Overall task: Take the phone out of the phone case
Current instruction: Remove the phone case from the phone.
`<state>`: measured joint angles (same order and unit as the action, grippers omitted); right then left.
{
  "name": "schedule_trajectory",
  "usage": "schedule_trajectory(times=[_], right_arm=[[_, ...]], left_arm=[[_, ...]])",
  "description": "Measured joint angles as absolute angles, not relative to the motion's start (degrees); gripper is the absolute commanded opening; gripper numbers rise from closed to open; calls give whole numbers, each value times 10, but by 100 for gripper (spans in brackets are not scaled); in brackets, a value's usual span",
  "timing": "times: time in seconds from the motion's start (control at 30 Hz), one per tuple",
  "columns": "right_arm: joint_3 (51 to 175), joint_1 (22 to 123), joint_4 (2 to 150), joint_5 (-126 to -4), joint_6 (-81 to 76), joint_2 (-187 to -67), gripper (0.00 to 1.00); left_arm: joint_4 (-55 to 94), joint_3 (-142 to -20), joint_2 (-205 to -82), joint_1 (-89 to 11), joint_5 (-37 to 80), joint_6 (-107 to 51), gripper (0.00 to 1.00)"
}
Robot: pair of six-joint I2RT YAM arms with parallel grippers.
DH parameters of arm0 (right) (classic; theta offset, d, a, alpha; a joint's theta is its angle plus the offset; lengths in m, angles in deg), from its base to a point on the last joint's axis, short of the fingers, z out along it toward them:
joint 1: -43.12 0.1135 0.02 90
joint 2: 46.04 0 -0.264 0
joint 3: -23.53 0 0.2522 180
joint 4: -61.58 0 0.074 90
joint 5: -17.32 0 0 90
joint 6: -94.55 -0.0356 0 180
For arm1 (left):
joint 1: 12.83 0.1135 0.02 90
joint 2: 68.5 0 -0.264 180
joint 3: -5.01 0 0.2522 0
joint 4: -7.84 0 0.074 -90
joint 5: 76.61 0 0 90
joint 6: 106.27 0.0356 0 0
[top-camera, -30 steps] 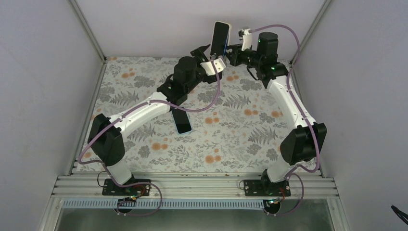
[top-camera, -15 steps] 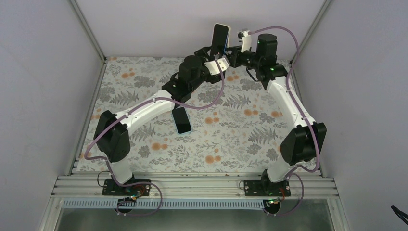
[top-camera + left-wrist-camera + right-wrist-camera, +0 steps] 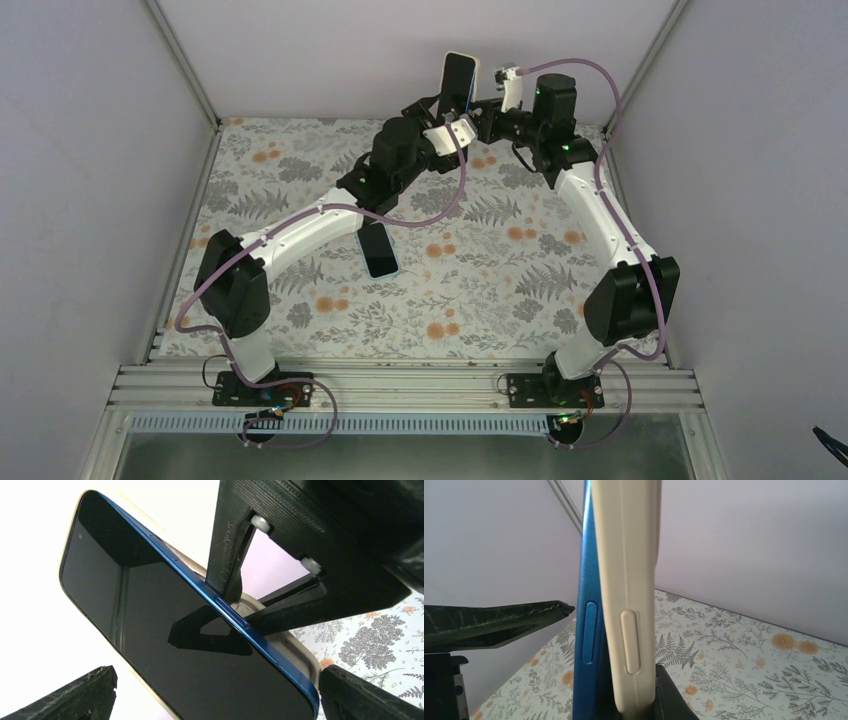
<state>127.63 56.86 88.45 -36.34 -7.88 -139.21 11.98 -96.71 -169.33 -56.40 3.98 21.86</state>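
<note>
Phone (image 3: 165, 630) in case (image 3: 629, 580), clamped in right gripper (image 3: 235, 609), between spread fingers (image 3: 75, 695) of left gripper (image 3: 216, 680)

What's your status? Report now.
Left gripper open, flanking blue-edged black-screened phone. Right gripper shut on cream phone case, phone's side edge out. Second dark phone flat on table, apart.

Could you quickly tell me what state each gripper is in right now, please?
Left gripper: open, its fingers either side of the phone.
Right gripper: closed, holding the phone case.
</note>
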Motion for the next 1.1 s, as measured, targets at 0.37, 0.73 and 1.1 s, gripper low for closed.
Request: schedule_trajectory(times=[0.37, 0.73, 1.1], right_arm=[[1274, 569, 873, -353, -89, -1392, 3], [1274, 569, 864, -335, -93, -1391, 3], [1274, 569, 843, -317, -124, -1391, 3]], left_arm=[[60, -925, -1678, -576, -9, 224, 98], [44, -912, -1664, -577, -23, 236, 96], [-279, -835, -1720, -621, -153, 441, 87]])
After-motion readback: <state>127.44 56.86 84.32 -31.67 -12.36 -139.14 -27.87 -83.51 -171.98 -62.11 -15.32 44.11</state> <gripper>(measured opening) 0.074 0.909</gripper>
